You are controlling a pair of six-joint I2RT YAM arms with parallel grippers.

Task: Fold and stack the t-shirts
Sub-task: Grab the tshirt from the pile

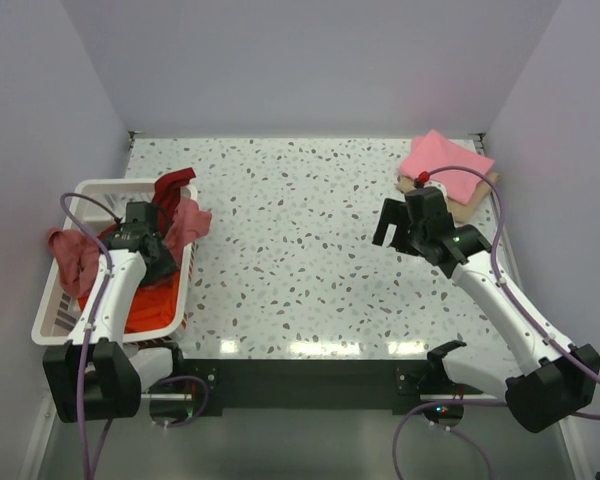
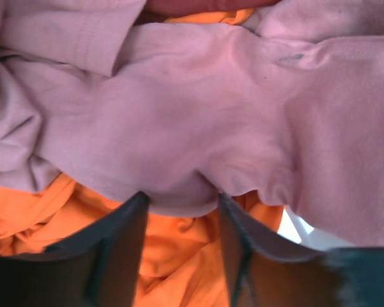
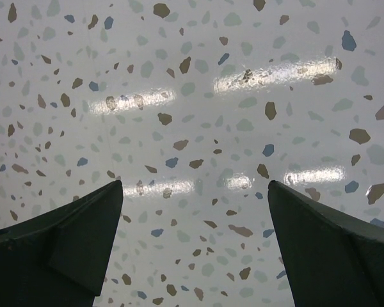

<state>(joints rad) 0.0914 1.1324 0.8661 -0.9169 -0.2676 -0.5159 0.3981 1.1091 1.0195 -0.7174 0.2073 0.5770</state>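
A white slatted basket (image 1: 65,300) at the left holds several t-shirts. The dusty rose-red t-shirt (image 1: 72,255) hangs over both its sides, the dark maroon t-shirt (image 1: 172,186) lies at its far end, and the orange t-shirt (image 1: 150,308) lies at the bottom. My left gripper (image 1: 145,240) is down in the basket. In the left wrist view its fingertips (image 2: 139,203) are closing on a fold of the rose-red t-shirt (image 2: 192,128) above the orange t-shirt (image 2: 173,256). The bright pink t-shirt (image 1: 445,160) lies folded at the back right. My right gripper (image 1: 395,235) hangs open and empty over bare table (image 3: 192,160).
The pink t-shirt rests on a folded brown t-shirt by the right wall. The speckled table (image 1: 290,230) is walled at the back and on both sides. The basket stands at the table's left edge.
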